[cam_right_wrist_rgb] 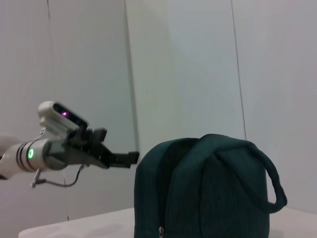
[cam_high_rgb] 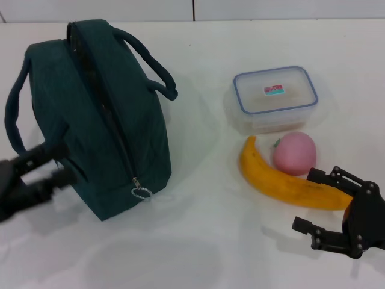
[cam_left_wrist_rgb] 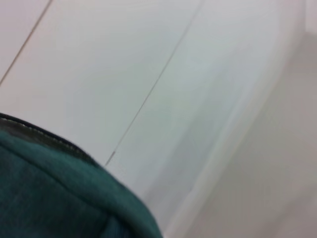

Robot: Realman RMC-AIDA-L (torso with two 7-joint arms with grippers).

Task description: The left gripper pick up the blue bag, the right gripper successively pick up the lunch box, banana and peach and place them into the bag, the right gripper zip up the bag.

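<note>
The blue bag (cam_high_rgb: 114,120) stands upright on the table at the left, zipper running down to a ring pull (cam_high_rgb: 141,192), both handles up. My left gripper (cam_high_rgb: 65,164) is open at the bag's near left side, its fingertips at the fabric. The left wrist view shows bag fabric (cam_left_wrist_rgb: 49,198) only in the lower left corner. The lunch box (cam_high_rgb: 275,96) sits at the right with its lid on. The peach (cam_high_rgb: 295,152) and banana (cam_high_rgb: 289,183) lie together in front of it. My right gripper (cam_high_rgb: 319,201) is open and empty, just near of the banana's right end. The right wrist view shows the bag (cam_right_wrist_rgb: 208,193) and the left gripper (cam_right_wrist_rgb: 124,158).
The white table (cam_high_rgb: 198,241) carries everything. A pale panelled wall (cam_right_wrist_rgb: 188,64) stands behind the bag. The bag's right handle (cam_high_rgb: 153,66) sticks out toward the lunch box.
</note>
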